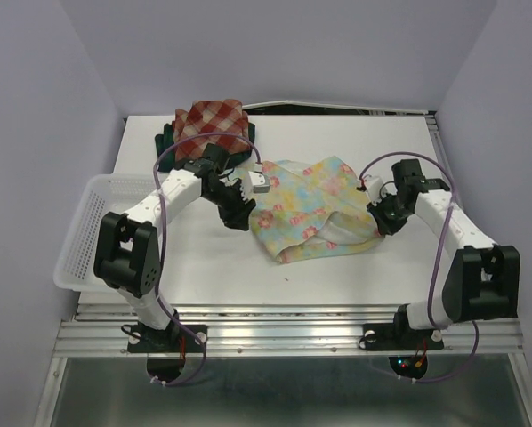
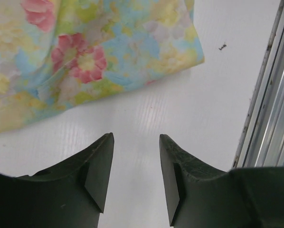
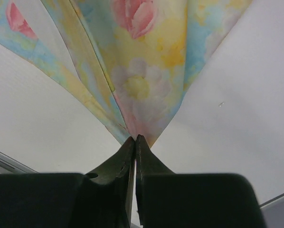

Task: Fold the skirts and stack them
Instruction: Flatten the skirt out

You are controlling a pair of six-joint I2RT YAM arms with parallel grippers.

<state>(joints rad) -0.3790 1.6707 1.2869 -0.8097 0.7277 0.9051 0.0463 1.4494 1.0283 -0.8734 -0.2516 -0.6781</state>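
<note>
Left arm (image 1: 173,197) & right arm (image 1: 455,224) are built of white links w/ black joint housings; 2 purple cables (image 1: 163,240) are looped alongside. Left gripper (image 2: 136,137) fingers (image 2: 97,166) are seen as dark, matte wedges.

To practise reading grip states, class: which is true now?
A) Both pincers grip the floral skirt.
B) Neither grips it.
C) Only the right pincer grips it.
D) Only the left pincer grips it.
C: the right pincer is shut on the floral skirt; the left pincer gapes beside it.
</note>
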